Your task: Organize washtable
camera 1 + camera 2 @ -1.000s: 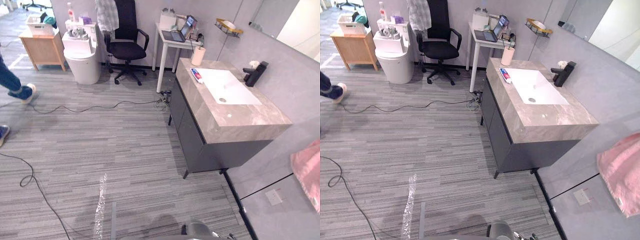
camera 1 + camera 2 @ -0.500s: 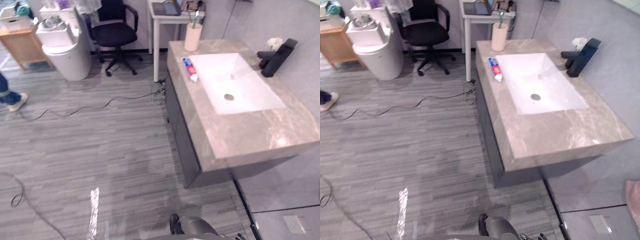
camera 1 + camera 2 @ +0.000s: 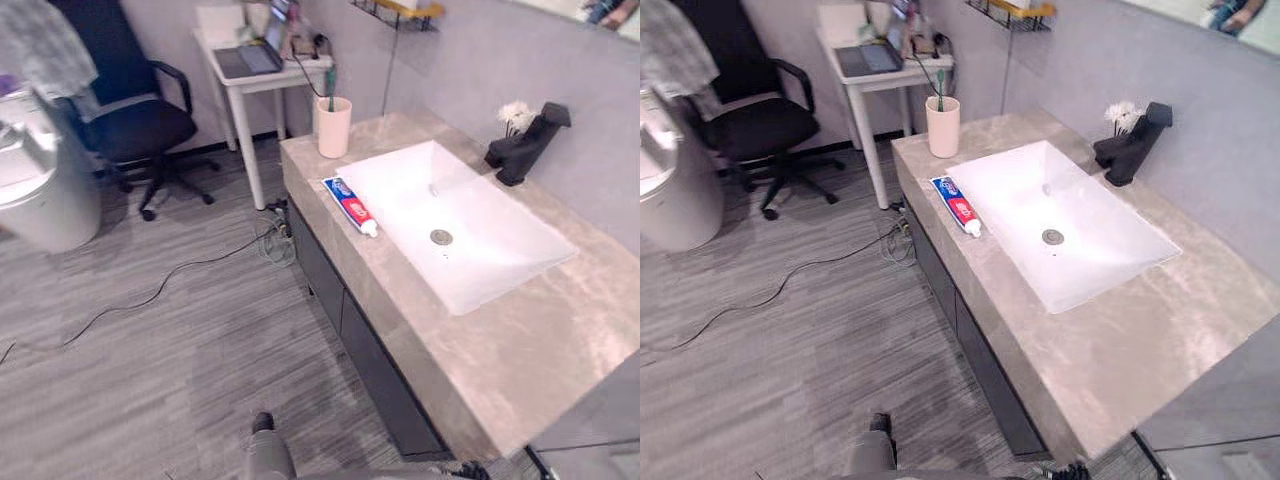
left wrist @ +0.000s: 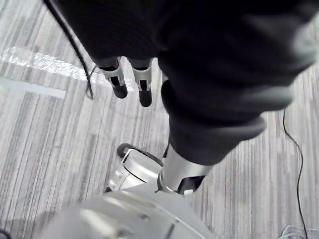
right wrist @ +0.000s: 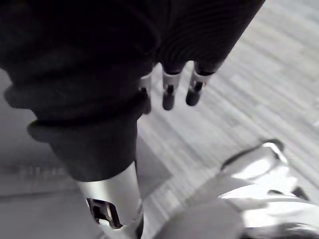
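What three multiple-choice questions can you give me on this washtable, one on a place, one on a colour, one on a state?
1. Where does the toothpaste tube lie? A) on the counter beside the basin B) in the drain C) on the floor
2. What colour is the faucet? A) gold B) black C) white
3. How is the toothbrush? A) flat on the counter B) lying in the basin C) standing in the cup
Answers: A, it lies on the counter by the basin's rim; B, its body is black; C, its handle rises from the cup.
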{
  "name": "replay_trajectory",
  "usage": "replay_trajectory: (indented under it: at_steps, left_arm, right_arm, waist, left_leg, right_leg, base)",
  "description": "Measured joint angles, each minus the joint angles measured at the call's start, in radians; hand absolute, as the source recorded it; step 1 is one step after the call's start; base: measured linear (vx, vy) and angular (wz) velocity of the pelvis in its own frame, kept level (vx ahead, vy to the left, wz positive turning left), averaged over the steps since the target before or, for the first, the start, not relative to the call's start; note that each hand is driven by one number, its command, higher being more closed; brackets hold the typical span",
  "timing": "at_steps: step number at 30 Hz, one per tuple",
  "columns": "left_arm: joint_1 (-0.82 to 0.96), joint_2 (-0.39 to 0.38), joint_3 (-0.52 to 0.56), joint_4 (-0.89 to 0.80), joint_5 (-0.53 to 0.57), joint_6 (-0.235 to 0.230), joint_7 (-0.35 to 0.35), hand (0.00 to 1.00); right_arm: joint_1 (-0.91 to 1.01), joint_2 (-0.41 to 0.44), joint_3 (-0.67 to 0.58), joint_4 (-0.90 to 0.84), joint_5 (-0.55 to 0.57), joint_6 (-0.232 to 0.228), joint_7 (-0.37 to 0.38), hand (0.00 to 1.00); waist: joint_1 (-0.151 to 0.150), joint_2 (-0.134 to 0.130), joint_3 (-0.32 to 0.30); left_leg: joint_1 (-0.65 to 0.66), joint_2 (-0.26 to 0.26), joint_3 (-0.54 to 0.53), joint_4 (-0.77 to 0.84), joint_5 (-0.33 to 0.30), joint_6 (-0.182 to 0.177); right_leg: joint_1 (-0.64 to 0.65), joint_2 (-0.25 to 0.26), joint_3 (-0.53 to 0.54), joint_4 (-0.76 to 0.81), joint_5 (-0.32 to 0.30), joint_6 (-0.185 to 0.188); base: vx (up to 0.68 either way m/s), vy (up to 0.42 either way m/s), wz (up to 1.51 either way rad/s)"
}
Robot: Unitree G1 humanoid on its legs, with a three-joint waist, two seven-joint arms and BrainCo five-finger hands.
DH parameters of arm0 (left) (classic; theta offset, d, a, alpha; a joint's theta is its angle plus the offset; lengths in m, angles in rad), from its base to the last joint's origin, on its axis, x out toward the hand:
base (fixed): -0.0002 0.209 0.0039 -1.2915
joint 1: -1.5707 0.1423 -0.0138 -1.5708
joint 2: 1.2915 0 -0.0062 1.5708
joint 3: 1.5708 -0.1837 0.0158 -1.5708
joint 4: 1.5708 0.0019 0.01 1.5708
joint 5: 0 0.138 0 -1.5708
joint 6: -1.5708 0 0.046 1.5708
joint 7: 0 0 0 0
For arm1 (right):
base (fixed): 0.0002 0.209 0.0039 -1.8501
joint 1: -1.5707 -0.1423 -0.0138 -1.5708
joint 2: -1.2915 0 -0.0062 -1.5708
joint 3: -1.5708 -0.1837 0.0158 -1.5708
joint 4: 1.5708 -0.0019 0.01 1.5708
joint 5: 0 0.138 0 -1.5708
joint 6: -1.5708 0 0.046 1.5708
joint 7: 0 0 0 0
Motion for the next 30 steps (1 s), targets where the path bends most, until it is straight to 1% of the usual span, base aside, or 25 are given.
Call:
replay_trajectory:
  at_steps: [1,3,4,5,6,7,8,9,11,12,13,14,15,16,17,18,19,20,21,22,23,25,26,27,30]
  left_arm:
    - [-0.008,0.012,0.003,0.0,0.0,-0.003,0.003,0.0]
    - [-0.009,0.018,0.001,0.0,0.0,-0.002,0.005,0.0]
    - [-0.007,0.017,-0.008,-0.009,0.002,-0.002,0.006,0.0]
    - [-0.006,0.012,-0.009,-0.01,0.003,-0.002,0.006,0.0]
    - [-0.005,0.005,-0.01,-0.012,0.005,-0.001,0.006,0.0]
    - [-0.005,0.001,-0.013,-0.012,0.006,-0.001,0.006,0.0]
    - [-0.006,0.0,-0.035,-0.012,0.012,-0.001,0.006,0.0]
    - [-0.01,-0.001,-0.052,-0.014,0.022,-0.001,0.005,0.0]
    - [-0.031,0.002,-0.086,-0.024,0.064,-0.001,0.004,0.0]
    - [-0.032,0.001,-0.095,-0.032,0.079,-0.001,0.004,0.0]
    - [-0.032,0.002,-0.116,-0.038,0.094,-0.001,0.005,0.0]
    - [-0.032,0.002,-0.122,-0.039,0.109,-0.001,0.005,0.0]
    - [-0.031,0.002,-0.122,-0.039,0.121,-0.001,0.005,0.0]
    - [-0.027,0.002,-0.121,-0.039,0.139,0.0,0.006,0.0]
    - [-0.022,0.001,-0.119,-0.038,0.152,0.001,0.005,0.0]
    - [-0.02,0.004,-0.115,-0.037,0.158,0.002,0.005,0.0]
    - [-0.019,0.013,-0.112,-0.034,0.158,0.001,0.002,0.0]
    - [-0.02,0.019,-0.108,-0.032,0.158,0.0,0.001,0.0]
    - [-0.022,0.015,-0.1,-0.025,0.159,0.001,0.001,0.0]
    - [-0.026,-0.004,-0.079,0.011,0.161,0.005,0.001,0.0]
    - [-0.021,-0.01,-0.078,0.019,0.16,0.013,0.001,0.0]
    - [-0.021,-0.005,-0.079,0.033,0.159,0.013,0.001,0.0]
    - [-0.025,-0.003,-0.081,0.041,0.159,0.015,0.001,0.0]
    - [-0.024,0.0,-0.084,0.046,0.159,0.016,0.0,0.0]
    - [-0.024,0.007,-0.09,0.047,0.16,0.015,0.0,0.0]
  right_arm:
    - [0.006,0.015,-0.021,0.004,-0.001,-0.001,-0.003,0.0]
    - [0.011,0.031,-0.047,0.013,-0.004,-0.001,-0.016,0.0]
    - [0.01,0.03,-0.053,0.011,-0.009,-0.006,-0.016,0.0]
    - [0.01,0.024,-0.055,0.011,-0.016,-0.007,-0.016,0.0]
    - [0.006,0.018,-0.06,0.007,-0.025,-0.006,-0.017,0.0]
    - [0.006,0.013,-0.064,0.003,-0.028,-0.005,-0.018,0.0]
    - [0.007,0.013,-0.083,-0.009,-0.033,-0.003,-0.018,0.0]
    - [0.008,0.015,-0.093,-0.012,-0.035,-0.001,-0.019,0.0]
    - [0.029,0.019,-0.101,-0.04,-0.03,0.009,-0.02,0.0]
    - [0.032,0.02,-0.101,-0.05,-0.027,0.01,-0.02,0.0]
    - [0.036,0.02,-0.1,-0.069,-0.017,0.013,-0.02,0.0]
    - [0.042,0.023,-0.095,-0.086,-0.002,0.013,-0.021,0.0]
    - [0.045,0.026,-0.093,-0.09,0.007,0.012,-0.02,0.0]
    - [0.047,0.026,-0.087,-0.089,0.019,0.007,-0.02,0.0]
    - [0.051,0.021,-0.07,-0.09,0.022,0.003,-0.019,0.0]
    - [0.05,0.015,-0.053,-0.092,0.024,0.001,-0.017,0.0]
    - [0.055,0.016,-0.013,-0.097,0.024,-0.007,-0.015,0.0]
    - [0.062,0.015,0.013,-0.093,0.015,-0.009,-0.014,0.0]
    - [0.067,0.006,0.027,-0.085,0.013,-0.009,-0.014,0.0]
    - [0.061,-0.012,0.039,-0.078,-0.001,-0.01,-0.016,0.0]
    - [0.055,-0.026,0.045,-0.072,-0.008,-0.018,-0.016,0.0]
    - [0.045,-0.034,0.048,-0.052,-0.011,-0.019,-0.017,0.0]
    - [0.045,-0.034,0.047,-0.045,-0.011,-0.019,-0.017,0.0]
    - [0.054,-0.034,0.054,-0.039,-0.015,-0.019,-0.017,0.0]
    - [0.061,-0.034,0.061,-0.028,-0.032,-0.019,-0.018,0.0]
  waist:
    - [0.006,-0.007,0.001]
    - [0.005,-0.024,-0.01]
    - [0.006,-0.02,-0.009]
    - [0.008,-0.012,-0.012]
    - [0.01,0.006,-0.02]
    - [0.009,0.02,-0.021]
    - [0.003,0.036,-0.032]
    - [-0.001,0.039,-0.032]
    - [-0.007,0.047,-0.029]
    - [-0.007,0.051,-0.026]
    - [-0.005,0.061,-0.022]
    - [-0.001,0.062,-0.021]
    - [0.0,0.062,-0.02]
    - [0.002,0.064,-0.02]
    - [0.007,0.065,-0.022]
    - [0.009,0.057,-0.023]
    - [0.003,0.038,-0.028]
    - [0.007,0.018,-0.03]
    - [0.019,0.013,-0.032]
    - [0.039,0.026,-0.048]
    - [0.047,0.039,-0.051]
    - [0.048,0.038,-0.05]
    - [0.045,0.036,-0.047]
    - [0.033,0.036,-0.047]
    - [0.035,0.024,-0.047]
  left_leg:
    - [-0.004,0.008,0.001,0.035,-0.008,-0.001]
    - [0.011,0.013,0.0,0.067,-0.023,0.01]
    - [0.012,0.02,-0.015,0.113,-0.049,-0.002]
    - [0.012,0.03,-0.025,0.151,-0.079,-0.027]
    - [0.019,0.063,-0.025,0.185,-0.12,-0.055]
    - [0.026,0.079,-0.021,0.19,-0.137,-0.06]
    - [0.035,0.096,-0.004,0.181,-0.16,-0.052]
    - [0.04,0.096,0.002,0.173,-0.166,-0.051]
    - [0.063,0.101,0.052,0.137,-0.168,-0.05]
    - [0.078,0.107,0.074,0.122,-0.168,-0.049]
    - [0.109,0.123,0.111,0.085,-0.168,-0.049]
    - [0.147,0.129,0.147,0.044,-0.158,-0.036]
    - [0.168,0.128,0.167,0.022,-0.151,-0.027]
    - [0.213,0.122,0.211,-0.019,-0.138,-0.008]
    - [0.254,0.117,0.261,-0.06,-0.128,0.008]
    - [0.266,0.114,0.283,-0.072,-0.125,0.012]
    - [0.274,0.102,0.313,-0.086,-0.129,0.028]
    - [0.295,0.065,0.335,-0.092,-0.137,0.041]
    - [0.305,0.046,0.354,-0.097,-0.141,0.048]
    - [0.293,0.034,0.378,-0.108,-0.146,0.055]
    - [0.288,0.013,0.373,-0.134,-0.145,0.057]
    - [0.284,-0.01,0.369,-0.148,-0.122,0.061]
    - [0.283,-0.011,0.368,-0.157,-0.113,0.06]
    - [0.295,-0.015,0.358,-0.174,-0.102,0.066]
    - [0.331,-0.019,0.358,-0.191,-0.102,0.065]
  right_leg:
    - [-0.01,0.002,0.033,0.017,0.036,0.013]
    - [-0.023,0.001,0.083,0.039,0.056,0.014]
    - [-0.023,-0.002,0.108,0.022,0.067,0.033]
    - [-0.019,0.0,0.14,0.003,0.07,0.043]
    - [-0.024,0.018,0.184,-0.007,0.08,0.062]
    - [-0.037,0.025,0.202,-0.002,0.084,0.069]
    - [-0.068,0.033,0.222,0.014,0.087,0.074]
    - [-0.083,0.034,0.229,0.025,0.089,0.076]
    - [-0.15,0.04,0.223,0.086,0.13,0.131]
    - [-0.168,0.046,0.216,0.107,0.149,0.129]
    - [-0.2,0.053,0.164,0.138,0.203,0.088]
    - [-0.22,0.044,0.091,0.145,0.261,0.05]
    - [-0.225,0.032,0.051,0.142,0.289,0.046]
    - [-0.234,0.009,-0.021,0.137,0.341,0.054]
    - [-0.247,-0.007,-0.081,0.161,0.346,0.066]
    - [-0.266,-0.006,-0.112,0.213,0.301,0.092]
    - [-0.286,0.0,-0.212,0.289,0.211,0.077]
    - [-0.288,0.002,-0.314,0.279,0.195,0.063]
    - [-0.282,-0.017,-0.361,0.251,0.169,0.024]
    - [-0.272,-0.016,-0.362,0.16,0.166,0.02]
    - [-0.246,-0.018,-0.372,0.06,0.165,0.015]
    - [-0.228,-0.025,-0.377,-0.057,0.161,0.011]
    - [-0.227,-0.022,-0.377,-0.073,0.166,0.016]
    - [-0.22,-0.019,-0.376,-0.079,0.17,0.016]
    - [-0.189,-0.018,-0.373,-0.1,0.174,0.018]
  base:
    - [0.33,0.288,-0.34]
    - [0.24,0.15,-0.62]
    - [0.17,0.072,-0.97]
    - [0.14,0.082,-1.31]
    - [0.08,0.076,-1.26]
    - [0.05,0.09,-1.32]
    - [-0.01,0.049,-0.89]
    - [-0.03,0.054,-0.87]
    - [-0.04,0.067,-0.64]
    - [-0.04,0.094,-0.65]
    - [-0.06,0.113,-0.72]
    - [-0.08,0.148,-0.73]
    - [-0.1,0.149,-0.73]
    - [-0.1,0.14,-0.78]
    - [-0.09,0.089,-0.8]
    - [-0.16,0.011,-0.65]
    - [-0.14,-0.078,-0.47]
    - [-0.08,-0.091,-0.51]
    - [0.04,-0.015,-0.92]
    - [0.02,0.059,-1.12]
    - [-0.01,0.076,-1.09]
    - [0.01,-0.007,-0.66]
    - [0.03,-0.051,-0.3]
    - [0.01,-0.04,-0.02]
    - [0.0,0.013,0.0]
